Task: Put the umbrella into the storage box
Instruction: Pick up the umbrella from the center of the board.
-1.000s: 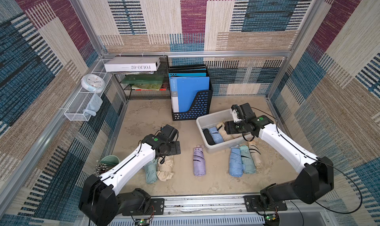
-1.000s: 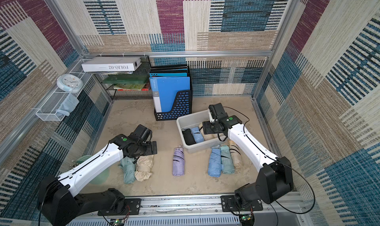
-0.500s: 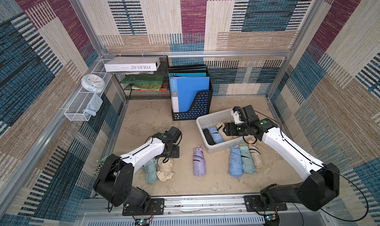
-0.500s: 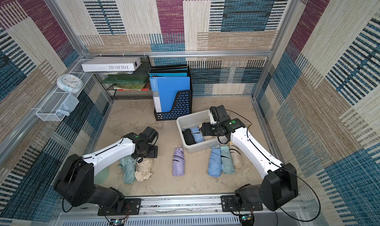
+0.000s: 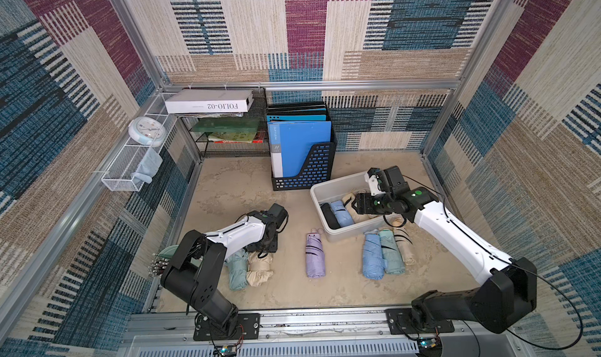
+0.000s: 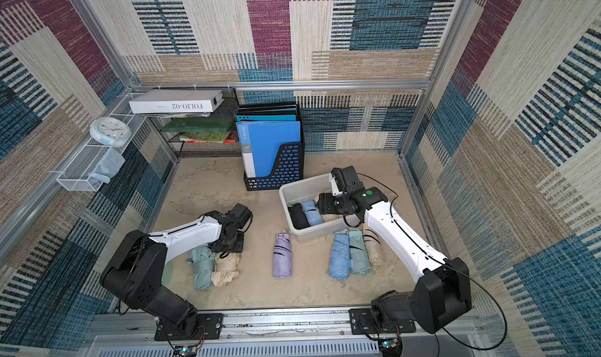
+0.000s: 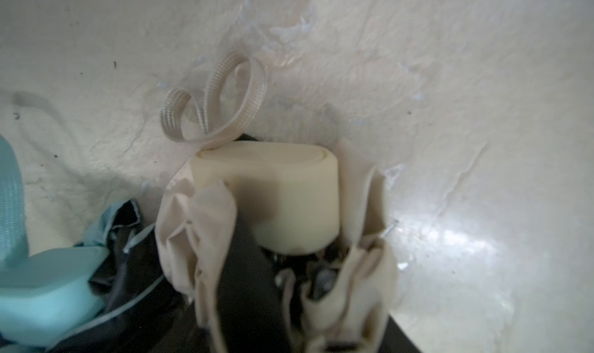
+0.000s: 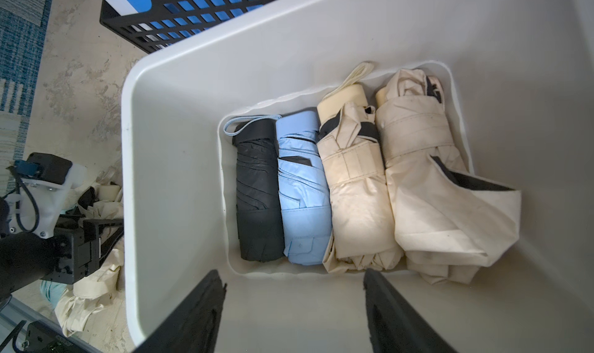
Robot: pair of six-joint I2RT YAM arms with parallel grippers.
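The pale grey storage box (image 5: 317,206) (image 6: 284,202) (image 8: 127,174) stands right of centre. It holds a black umbrella (image 8: 258,190), a light blue one (image 8: 303,190) and two cream ones (image 8: 356,190). My right gripper (image 5: 353,206) (image 6: 320,204) (image 8: 294,316) hovers over the box, open and empty. On the floor at the left lies a beige umbrella (image 5: 258,267) (image 6: 224,269) (image 7: 279,194) beside a teal one (image 5: 235,271) (image 7: 48,296). My left gripper (image 5: 263,245) (image 6: 227,246) (image 7: 321,280) is down on the beige umbrella's handle end, its fingers pressed into the fabric on both sides.
A lilac umbrella (image 5: 314,256) lies mid-floor. Blue (image 5: 372,258), teal (image 5: 390,254) and beige (image 5: 405,248) umbrellas lie in front of the box. A black file holder (image 5: 302,170) with blue folders stands behind it. A white mesh basket (image 5: 130,166) hangs on the left wall.
My left arm has folded back and dropped onto the beige umbrella, and its jaws have narrowed around it. My right gripper has drifted slightly forward over the box.
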